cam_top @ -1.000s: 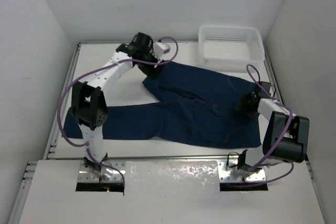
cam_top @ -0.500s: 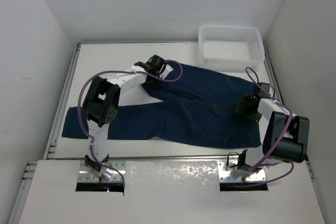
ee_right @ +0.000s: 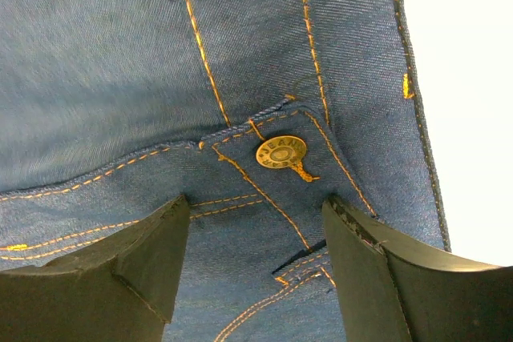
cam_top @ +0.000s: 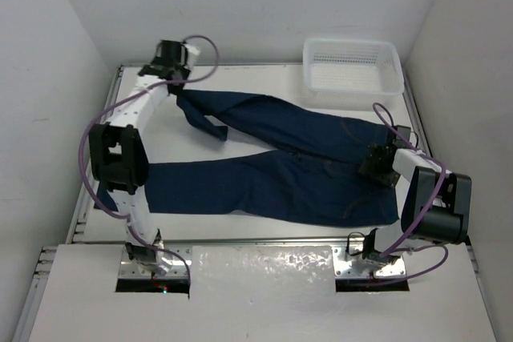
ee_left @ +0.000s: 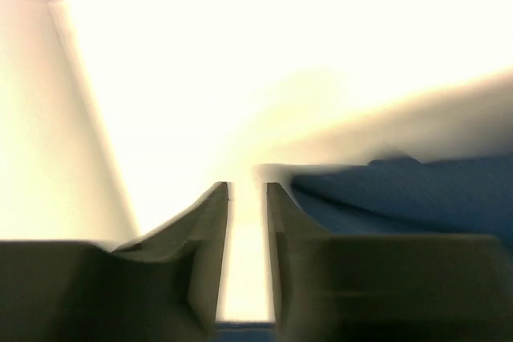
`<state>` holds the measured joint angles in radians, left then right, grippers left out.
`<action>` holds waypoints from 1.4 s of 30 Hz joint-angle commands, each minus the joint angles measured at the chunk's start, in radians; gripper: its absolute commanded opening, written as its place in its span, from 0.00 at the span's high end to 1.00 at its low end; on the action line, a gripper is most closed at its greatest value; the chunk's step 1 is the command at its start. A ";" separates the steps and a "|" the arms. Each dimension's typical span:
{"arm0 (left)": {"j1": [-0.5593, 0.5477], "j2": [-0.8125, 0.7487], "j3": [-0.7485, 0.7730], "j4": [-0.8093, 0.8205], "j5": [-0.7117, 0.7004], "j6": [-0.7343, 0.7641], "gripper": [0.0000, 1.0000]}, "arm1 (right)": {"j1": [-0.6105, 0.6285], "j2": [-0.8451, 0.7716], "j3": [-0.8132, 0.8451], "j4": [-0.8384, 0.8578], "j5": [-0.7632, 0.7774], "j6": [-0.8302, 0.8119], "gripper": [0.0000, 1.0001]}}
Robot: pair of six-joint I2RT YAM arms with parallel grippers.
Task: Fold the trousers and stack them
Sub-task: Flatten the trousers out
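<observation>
The dark navy trousers (cam_top: 280, 174) lie spread on the white table, waist at the right, both legs running left. My left gripper (cam_top: 175, 86) is at the far left corner with the upper leg's end drawn up to it. In the left wrist view its fingertips (ee_left: 248, 190) stand a narrow slit apart, blue cloth showing deep between the jaws and denim (ee_left: 417, 190) to the right; the view is blurred. My right gripper (cam_top: 377, 162) rests on the waist, open, its fingers (ee_right: 256, 210) astride the waistband just below the tan button (ee_right: 280, 152).
A white mesh basket (cam_top: 351, 41) stands at the far right corner. White walls close in the table on the left, back and right. Purple cables loop off both arms.
My left gripper dropped onto the folded upper leg, closed, then swung to the far left corner, pulling that leg out straight. The right gripper has stayed on the waist.
</observation>
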<state>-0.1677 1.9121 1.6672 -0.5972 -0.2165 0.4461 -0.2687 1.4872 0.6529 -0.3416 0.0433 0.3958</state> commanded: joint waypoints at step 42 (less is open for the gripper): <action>0.209 -0.141 -0.549 0.117 0.594 -0.386 0.31 | 0.005 -0.071 0.073 -0.045 -0.039 -0.037 0.31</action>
<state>0.0448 1.7176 1.0752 -0.5591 0.3267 0.1013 -0.2657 1.4517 0.6788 -0.3687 0.0154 0.3737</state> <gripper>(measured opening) 0.696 0.684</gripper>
